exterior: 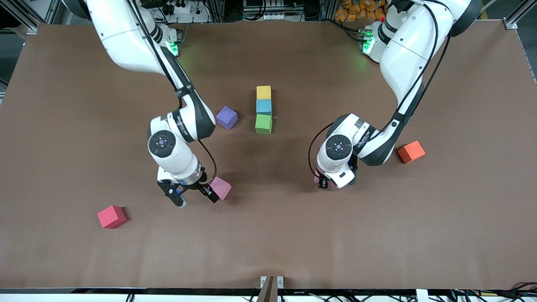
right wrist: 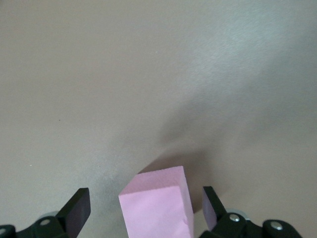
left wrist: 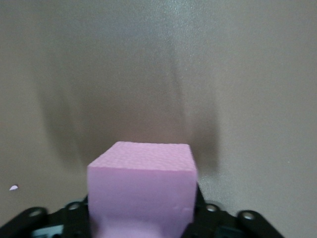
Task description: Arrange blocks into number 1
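Yellow (exterior: 264, 92), blue (exterior: 264, 106) and green (exterior: 263, 124) blocks lie in a touching line at mid-table, yellow farthest from the front camera. A light pink block (exterior: 221, 187) rests on the table nearer the camera. My right gripper (exterior: 194, 198) is open above it: in the right wrist view the block (right wrist: 156, 206) sits between the spread fingers (right wrist: 77, 210), with a gap on each side. My left gripper (exterior: 322, 183) is closing on the second pink block (left wrist: 141, 173), which fills the jaws. In the front view only a sliver (exterior: 316, 179) of it shows.
A purple cube (exterior: 227, 117) lies beside the green block, toward the right arm's end. A red cube (exterior: 111, 216) sits near the front at that same end. An orange cube (exterior: 411, 152) lies toward the left arm's end. The brown table cover (exterior: 268, 243) spreads wide.
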`<state>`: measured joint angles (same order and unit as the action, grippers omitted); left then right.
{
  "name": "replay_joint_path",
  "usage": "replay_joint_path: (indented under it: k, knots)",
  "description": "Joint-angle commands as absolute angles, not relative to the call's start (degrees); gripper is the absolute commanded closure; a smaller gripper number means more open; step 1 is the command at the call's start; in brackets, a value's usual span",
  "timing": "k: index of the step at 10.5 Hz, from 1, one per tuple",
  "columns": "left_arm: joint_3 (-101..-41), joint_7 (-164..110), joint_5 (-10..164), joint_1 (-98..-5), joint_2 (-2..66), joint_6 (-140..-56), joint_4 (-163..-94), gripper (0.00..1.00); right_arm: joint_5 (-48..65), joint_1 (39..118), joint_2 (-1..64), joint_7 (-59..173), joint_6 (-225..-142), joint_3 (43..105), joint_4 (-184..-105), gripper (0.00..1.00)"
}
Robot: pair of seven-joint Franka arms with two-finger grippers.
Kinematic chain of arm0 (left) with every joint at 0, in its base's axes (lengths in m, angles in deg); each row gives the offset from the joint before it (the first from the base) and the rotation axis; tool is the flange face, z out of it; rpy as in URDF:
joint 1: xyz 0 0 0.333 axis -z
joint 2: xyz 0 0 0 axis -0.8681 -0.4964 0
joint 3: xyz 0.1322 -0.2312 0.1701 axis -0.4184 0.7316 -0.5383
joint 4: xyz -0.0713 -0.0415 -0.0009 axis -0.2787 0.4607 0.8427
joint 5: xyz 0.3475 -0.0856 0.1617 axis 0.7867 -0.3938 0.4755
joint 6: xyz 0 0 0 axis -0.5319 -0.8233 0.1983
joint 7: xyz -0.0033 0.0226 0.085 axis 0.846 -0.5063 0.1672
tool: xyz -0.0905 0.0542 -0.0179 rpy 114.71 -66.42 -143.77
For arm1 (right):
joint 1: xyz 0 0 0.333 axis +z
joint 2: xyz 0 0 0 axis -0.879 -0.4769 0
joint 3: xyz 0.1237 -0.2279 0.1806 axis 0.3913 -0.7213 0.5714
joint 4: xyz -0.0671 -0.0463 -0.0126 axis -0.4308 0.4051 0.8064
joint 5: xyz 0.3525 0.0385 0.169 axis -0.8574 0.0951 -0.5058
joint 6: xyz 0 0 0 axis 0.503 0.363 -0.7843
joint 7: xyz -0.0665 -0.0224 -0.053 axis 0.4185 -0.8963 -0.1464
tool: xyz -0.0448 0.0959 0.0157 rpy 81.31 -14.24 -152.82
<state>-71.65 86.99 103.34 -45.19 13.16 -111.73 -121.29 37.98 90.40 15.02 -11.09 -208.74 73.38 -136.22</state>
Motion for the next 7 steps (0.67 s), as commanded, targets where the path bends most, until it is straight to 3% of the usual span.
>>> replay_joint_path:
  k: [1, 3, 5, 7]
  knots:
    - [-71.7, 87.5, 105.8, -44.7, 13.8, -111.6, -121.9, 1.00, 38.5, 91.2, 12.7, -12.0, -208.2, 72.6, -133.7, 0.00]
    - [-69.9, 85.7, 109.6, -43.5, 18.8, -109.8, -127.2, 1.00, 38.5, 91.6, 12.4, -10.3, -208.2, 72.6, -133.8, 0.00]
    - [-63.8, 79.1, 109.6, -43.4, 27.6, -109.8, -136.6, 1.00, 38.5, 92.2, 11.6, -10.2, -208.2, 72.6, -134.0, 0.00]
    - [-56.4, 72.4, 109.6, -43.6, 30.2, -106.7, -138.9, 1.00, 38.8, 92.5, 10.7, -9.8, -208.2, 72.6, -134.0, 0.00]
